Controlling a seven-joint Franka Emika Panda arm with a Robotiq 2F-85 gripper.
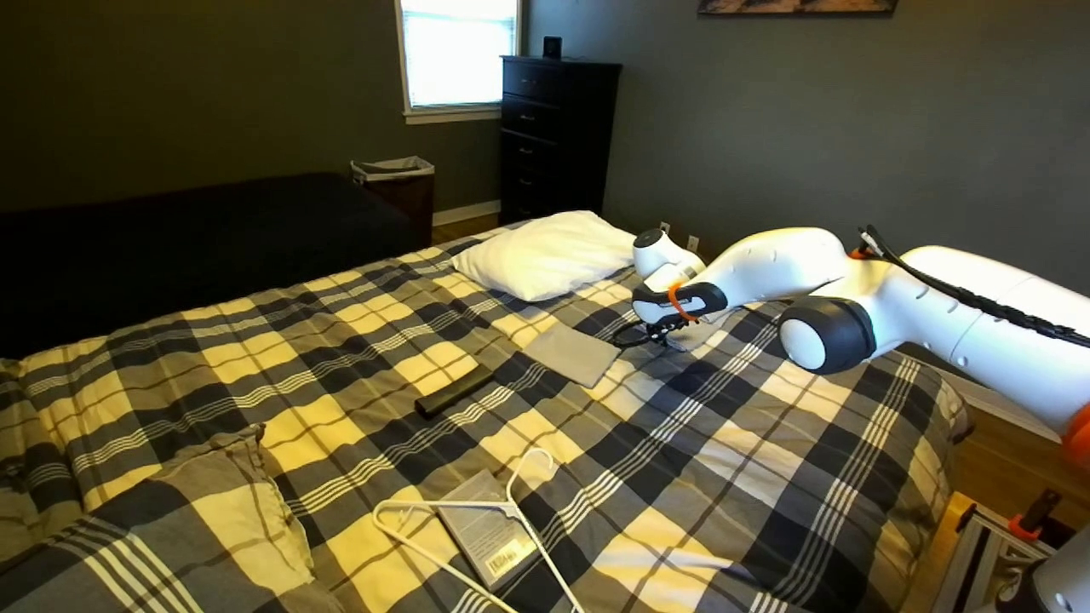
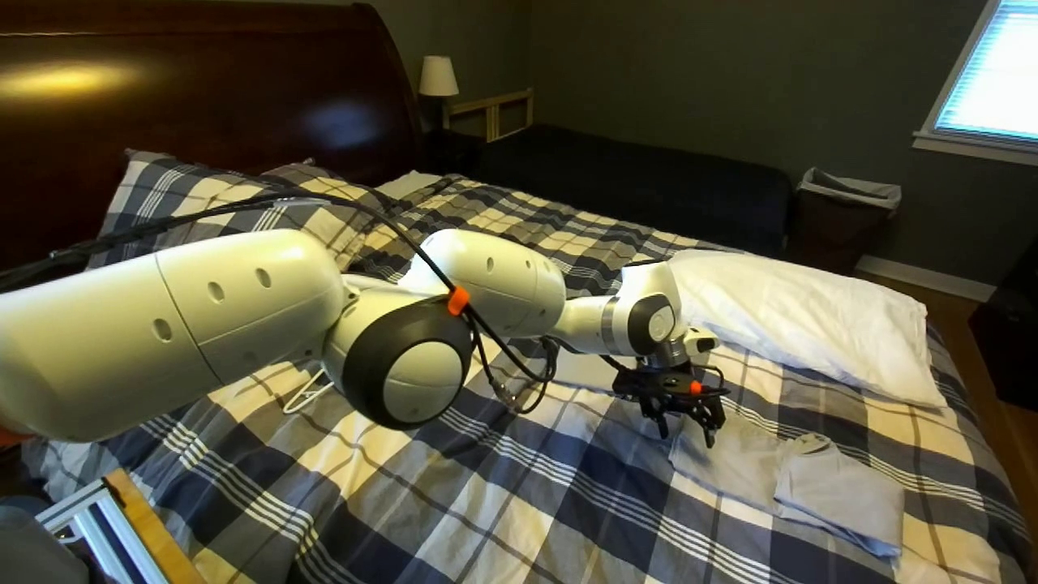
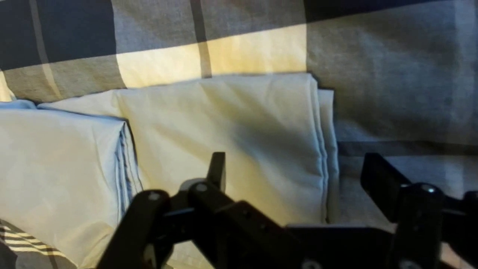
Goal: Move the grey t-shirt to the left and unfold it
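Well, the grey t-shirt (image 2: 811,489) lay folded on the plaid bedspread (image 2: 568,495) near the white pillow (image 2: 803,316), mostly hidden behind the robot arm (image 1: 779,264) in an exterior view. Over its edge stood the gripper (image 3: 294,164), jaws wide apart; whether they touched cloth, I couldn't tell.

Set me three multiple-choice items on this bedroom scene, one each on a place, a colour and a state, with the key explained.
1. Where does the white hanger lie?
A) Over the grey package
B) On the dresser
C) On the windowsill

2. What colour is the plain pillow?
A) Red
B) Green
C) White

3. How do the jaws near the grey t-shirt stand?
A) Shut on the pillow
B) Open
C) Shut on the hanger

1: A, it crosses the package in an exterior view.
2: C, it shows white in both exterior views.
3: B, the wrist view shows them wide apart.
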